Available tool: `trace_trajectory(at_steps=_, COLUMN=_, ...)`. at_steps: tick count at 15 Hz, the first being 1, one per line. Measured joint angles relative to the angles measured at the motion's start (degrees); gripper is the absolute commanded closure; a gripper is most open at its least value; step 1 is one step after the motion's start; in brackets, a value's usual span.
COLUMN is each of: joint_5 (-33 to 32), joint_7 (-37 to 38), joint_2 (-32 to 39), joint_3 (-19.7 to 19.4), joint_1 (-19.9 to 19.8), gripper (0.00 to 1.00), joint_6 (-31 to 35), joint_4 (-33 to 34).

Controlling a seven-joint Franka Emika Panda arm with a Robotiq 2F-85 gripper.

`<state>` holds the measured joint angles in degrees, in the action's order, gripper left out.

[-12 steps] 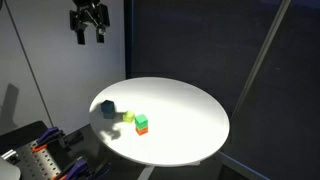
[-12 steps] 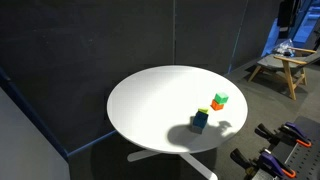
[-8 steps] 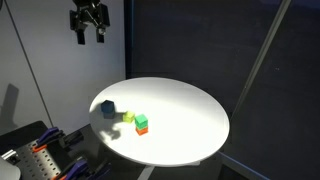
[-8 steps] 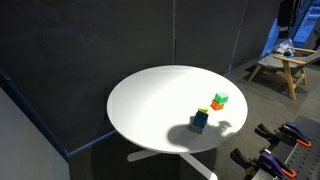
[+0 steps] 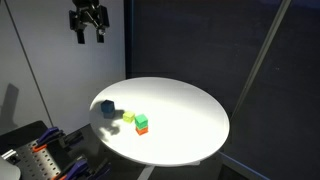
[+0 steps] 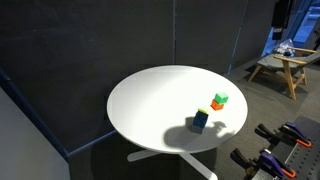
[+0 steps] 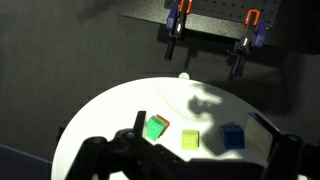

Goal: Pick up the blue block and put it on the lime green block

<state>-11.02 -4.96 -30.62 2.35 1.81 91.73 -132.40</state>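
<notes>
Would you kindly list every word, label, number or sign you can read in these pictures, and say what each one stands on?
No text can be read anywhere.
The blue block, lime green block, green block and white table show plain surfaces with no print.
The clamps beyond the table are too small and blurred to show any marking.

Round white table [image 5: 190, 125] sits well below the gripper [image 5: 89, 38], which hangs high up, approx. over the rim. Three things rest directly on the top, in a short row near the edge on the gripper's side: grey block w/ a blue block [image 5: 107, 107] stacked on it closest to the gripper, lime green block [image 5: 128, 117] next, orange cube [image 5: 142, 131] furthest out, w/ a green cube [image 5: 142, 122] stacked on it. In wrist view, blue & lime are near but not touching.
</notes>
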Motion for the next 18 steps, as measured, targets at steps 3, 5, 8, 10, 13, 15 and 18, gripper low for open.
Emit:
trace_trajectory(at_steps=3, joint_5=1.97, joint_7=-0.01, joint_2=0.81, joint_3=0.02, joint_1=1.64, gripper=0.00, joint_6=3.20, joint_4=0.00)
trace_trajectory(at_steps=5, joint_5=3.54, joint_7=-0.04, joint_2=1.68, joint_3=0.03, joint_1=2.74, gripper=0.00, joint_6=5.51, joint_4=0.00)
trace_trajectory(at_steps=8, joint_5=6.20, joint_7=-0.13, joint_2=3.59, joint_3=0.15, joint_1=4.21, gripper=0.00, joint_6=9.26, joint_4=-0.05)
trace_trajectory(at_steps=10, joint_5=7.77, joint_7=-0.33, joint_2=5.22, joint_3=0.38, joint_1=5.08, gripper=0.00, joint_6=11.84, joint_4=-0.16)
trace_trajectory(at_steps=13, joint_5=9.46, joint_7=-1.08, joint_2=7.65, joint_3=0.78, joint_1=6.20, gripper=0.00, joint_6=15.56, joint_4=-0.57)
trace_trajectory(at_steps=15, joint_5=10.13, joint_7=-1.57, joint_2=9.31, joint_3=1.17, joint_1=6.66, gripper=0.00, joint_6=18.07, joint_4=-1.01)
trace_trajectory(at_steps=18, joint_5=10.45, joint_7=-1.68, joint_2=11.88, joint_3=1.91, joint_1=6.85, gripper=0.00, joint_6=21.84, joint_4=-1.66)
